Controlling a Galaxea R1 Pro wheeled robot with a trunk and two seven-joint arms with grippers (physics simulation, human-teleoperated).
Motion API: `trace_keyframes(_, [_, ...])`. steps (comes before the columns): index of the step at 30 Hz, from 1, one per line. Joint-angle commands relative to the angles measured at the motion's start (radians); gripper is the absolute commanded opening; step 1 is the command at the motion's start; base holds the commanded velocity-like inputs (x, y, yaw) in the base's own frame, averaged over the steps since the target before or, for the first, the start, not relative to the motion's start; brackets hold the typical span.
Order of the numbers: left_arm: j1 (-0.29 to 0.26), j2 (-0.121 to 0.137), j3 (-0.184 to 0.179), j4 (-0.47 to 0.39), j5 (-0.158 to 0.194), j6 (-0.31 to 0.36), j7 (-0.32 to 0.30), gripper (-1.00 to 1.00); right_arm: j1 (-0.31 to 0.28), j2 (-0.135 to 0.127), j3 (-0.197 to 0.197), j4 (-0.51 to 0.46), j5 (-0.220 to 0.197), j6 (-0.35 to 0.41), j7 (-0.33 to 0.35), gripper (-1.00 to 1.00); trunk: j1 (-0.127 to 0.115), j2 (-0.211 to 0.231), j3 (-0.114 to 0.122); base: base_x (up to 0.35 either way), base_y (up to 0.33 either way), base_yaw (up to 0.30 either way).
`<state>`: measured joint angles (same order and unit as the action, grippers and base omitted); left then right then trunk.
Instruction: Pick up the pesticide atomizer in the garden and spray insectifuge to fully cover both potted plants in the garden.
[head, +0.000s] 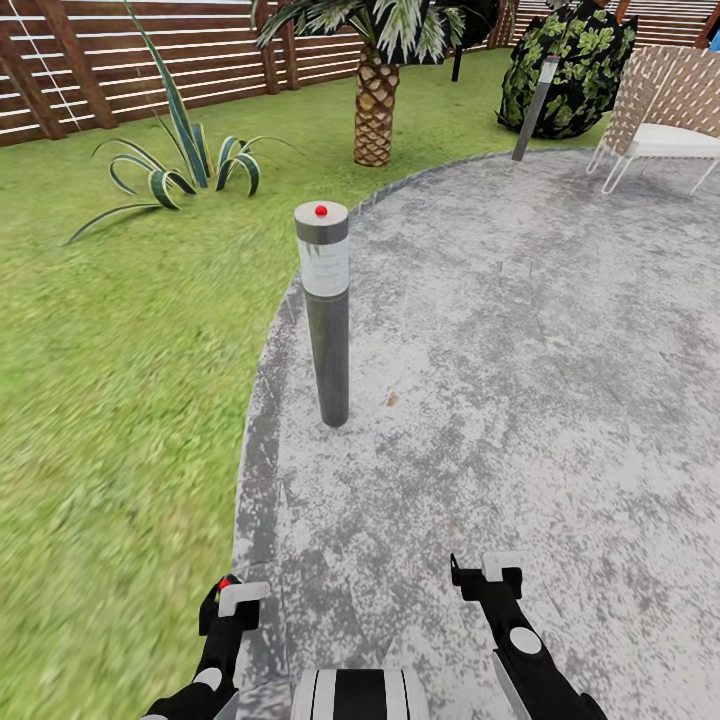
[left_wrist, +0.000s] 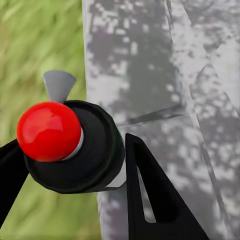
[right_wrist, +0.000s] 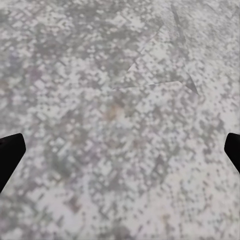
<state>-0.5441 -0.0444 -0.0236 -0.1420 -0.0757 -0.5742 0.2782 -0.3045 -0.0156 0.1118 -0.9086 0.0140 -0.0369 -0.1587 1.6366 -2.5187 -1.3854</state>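
The pesticide atomizer (left_wrist: 75, 150) is a black bottle seen from above, with a red round cap and a small grey nozzle. It sits between the dark fingers (left_wrist: 150, 195) of my left gripper (left_wrist: 70, 165), which is shut on it. In the head view the red cap of the atomizer (head: 225, 583) peeks out at my left gripper (head: 232, 600), low over the patio's edge. My right gripper (head: 487, 575) hangs open over bare stone, and its wrist view has the right gripper (right_wrist: 120, 155) fingertips far apart. The potted plants are out of view.
A grey bollard lamp (head: 325, 310) with a red dot stands just ahead at the edge of the stone patio (head: 500, 350). Lawn (head: 100, 400) lies left. Farther off are a spiky agave (head: 185, 165), a palm trunk (head: 376, 100), a second lamp (head: 535, 110), a bush (head: 570, 70), a white chair (head: 665, 120) and the slat fence (head: 100, 60).
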Motion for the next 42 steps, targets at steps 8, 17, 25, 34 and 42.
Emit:
trace_keyframes(8, [-0.001,0.0,-0.002,0.001,-0.009,-0.001,0.009,-1.0,-0.001,-0.001,0.005,0.001,0.001,-0.001,-0.009,1.0,0.0,0.0,-0.001,0.0,0.0,0.0])
trace_keyframes(17, [-0.001,0.0,-0.002,0.001,-0.009,-0.001,0.009,-1.0,0.0,-0.003,0.005,0.001,0.001,-0.001,-0.009,1.0,-0.001,0.0,0.007,0.0,0.0,0.0])
trace_keyframes(25, [-0.001,0.0,-0.002,0.001,-0.009,-0.001,0.009,-1.0,0.0,-0.003,0.005,0.001,0.001,-0.001,-0.009,1.0,-0.005,0.002,0.038,0.0,0.0,0.0])
trace_keyframes(34, [-0.001,0.0,-0.002,0.001,-0.009,-0.001,0.009,-1.0,0.001,0.0,0.006,0.001,0.001,-0.003,-0.009,1.0,-0.009,0.004,0.073,0.0,0.0,0.0])
trace_keyframes(42, [0.017,0.001,-0.003,0.003,-0.01,0.0,0.009,-1.0,0.002,0.002,0.006,-0.001,0.0,-0.008,-0.01,1.0,-0.012,0.006,0.104,0.0,0.0,0.0])
